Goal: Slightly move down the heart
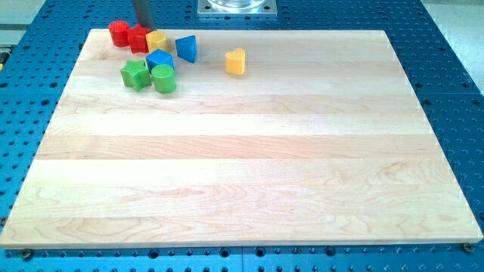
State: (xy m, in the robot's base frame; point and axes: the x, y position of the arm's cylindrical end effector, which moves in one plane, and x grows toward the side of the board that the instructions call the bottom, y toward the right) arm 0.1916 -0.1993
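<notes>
The yellow heart (236,61) stands alone on the wooden board near the view's top, right of a cluster of blocks. My tip (143,25) is at the view's top left, just above the red blocks and far left of the heart. The cluster holds a red cylinder (119,32), a red block (139,38), a yellow block (156,41), a blue triangle (187,48), a blue block (159,60), a green star (135,74) and a green cylinder (163,78).
The wooden board (242,166) lies on a blue perforated table (454,60). A metal base plate (237,7) sits at the view's top centre, beyond the board's far edge.
</notes>
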